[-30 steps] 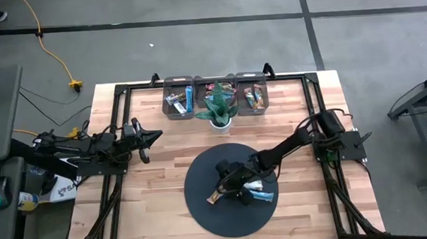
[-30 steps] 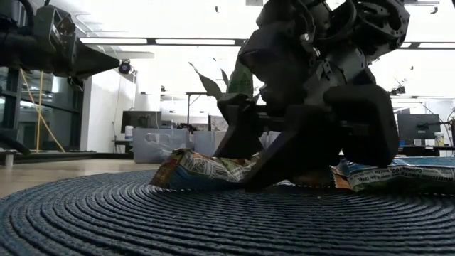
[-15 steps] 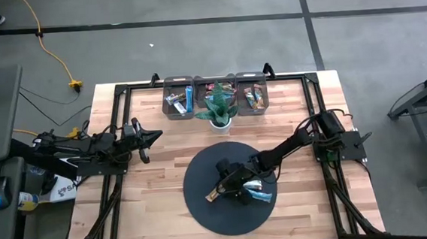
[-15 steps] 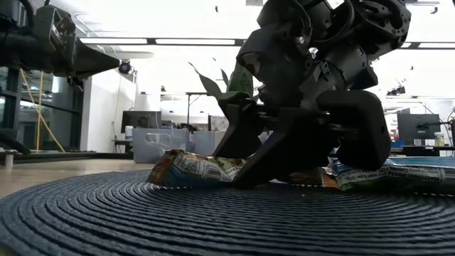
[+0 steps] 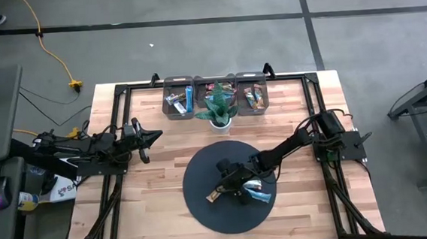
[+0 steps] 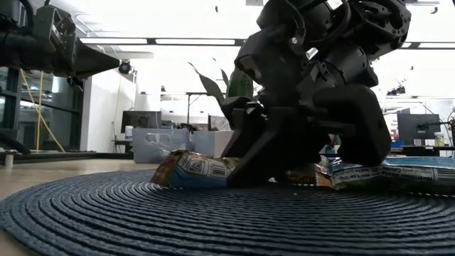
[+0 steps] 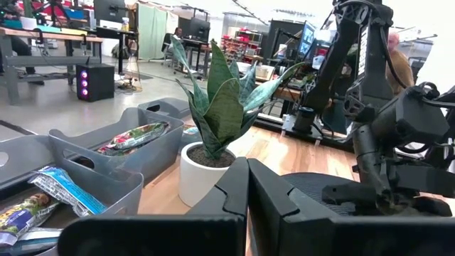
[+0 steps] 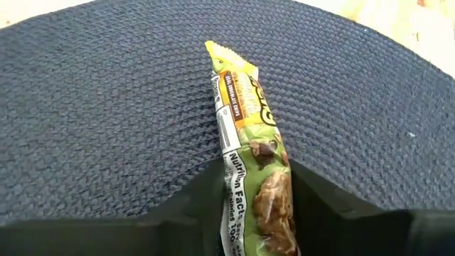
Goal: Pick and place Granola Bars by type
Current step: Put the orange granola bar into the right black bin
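A granola bar with a green, yellow and brown wrapper [image 8: 249, 114] lies flat on the dark round mat [image 8: 106, 107], and my right gripper [image 8: 257, 213] is shut on its near end. In the high view that gripper [image 5: 231, 187] sits low over the mat, with the bar [image 5: 215, 197] sticking out toward the table's left. A blue bar [image 5: 261, 197] lies on the mat just right of it. More bars fill the grey bins [image 5: 178, 101] at the far edge. My left gripper [image 5: 154, 136] waits shut above the table's left side. My right gripper pinches the bar's end [image 8: 259, 192] between its two fingers [image 8: 192, 213], one on each long edge. It comes slanting down from the table's right, the fingers lying along the bar. The bar rests flat on the mat [image 6: 106, 213], its free end [image 6: 174, 169] pointing toward the table's left.
A potted spiky plant [image 5: 218, 108] stands between the mat and the three grey bins [image 5: 252, 94]. The blue bar [image 6: 377, 173] lies close against the right gripper's side. Bare wood shows left and right of the mat [image 5: 205, 218].
The right gripper has edged a little toward the table's left, staying low on the mat, with the green and yellow bar between its fingers. The blue bar beside it has slid slightly the same way.
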Available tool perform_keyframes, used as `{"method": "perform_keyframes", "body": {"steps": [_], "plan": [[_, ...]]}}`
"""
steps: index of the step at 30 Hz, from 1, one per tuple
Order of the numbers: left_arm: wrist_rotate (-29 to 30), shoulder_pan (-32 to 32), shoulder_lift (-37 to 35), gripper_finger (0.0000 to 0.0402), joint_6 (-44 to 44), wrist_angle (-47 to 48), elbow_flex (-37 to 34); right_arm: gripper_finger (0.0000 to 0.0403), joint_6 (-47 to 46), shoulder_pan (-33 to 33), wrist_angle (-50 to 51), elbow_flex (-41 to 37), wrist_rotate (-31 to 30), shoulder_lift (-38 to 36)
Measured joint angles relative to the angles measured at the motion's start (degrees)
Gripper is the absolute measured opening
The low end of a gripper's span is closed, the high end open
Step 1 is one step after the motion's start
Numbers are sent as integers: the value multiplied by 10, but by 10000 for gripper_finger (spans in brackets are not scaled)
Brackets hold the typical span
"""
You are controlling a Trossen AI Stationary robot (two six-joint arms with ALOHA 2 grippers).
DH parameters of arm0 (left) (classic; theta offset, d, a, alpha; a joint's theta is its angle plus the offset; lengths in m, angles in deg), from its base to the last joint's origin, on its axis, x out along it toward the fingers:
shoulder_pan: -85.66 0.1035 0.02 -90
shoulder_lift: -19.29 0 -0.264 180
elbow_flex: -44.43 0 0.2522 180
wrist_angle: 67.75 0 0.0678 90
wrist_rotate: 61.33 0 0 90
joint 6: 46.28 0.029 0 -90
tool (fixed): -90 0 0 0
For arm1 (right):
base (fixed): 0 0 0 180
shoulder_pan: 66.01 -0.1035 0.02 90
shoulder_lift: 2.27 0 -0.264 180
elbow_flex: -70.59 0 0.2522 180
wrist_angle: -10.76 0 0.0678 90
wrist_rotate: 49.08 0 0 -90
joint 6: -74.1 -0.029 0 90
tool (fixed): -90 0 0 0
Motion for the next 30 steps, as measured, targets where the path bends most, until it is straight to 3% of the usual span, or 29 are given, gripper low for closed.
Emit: {"method": "perform_keyframes", "body": {"steps": [12, 22, 30], "plan": [[0, 0, 0, 1, 0, 0, 0, 77, -20, -3, -2, -2, -23, -45], [0, 0, 0, 1, 0, 0, 0, 75, -26, -3, -66, 1, -52, -128], [0, 0, 0, 1, 0, 0, 0, 71, -13, 1, -71, 75, -115, -204]]}}
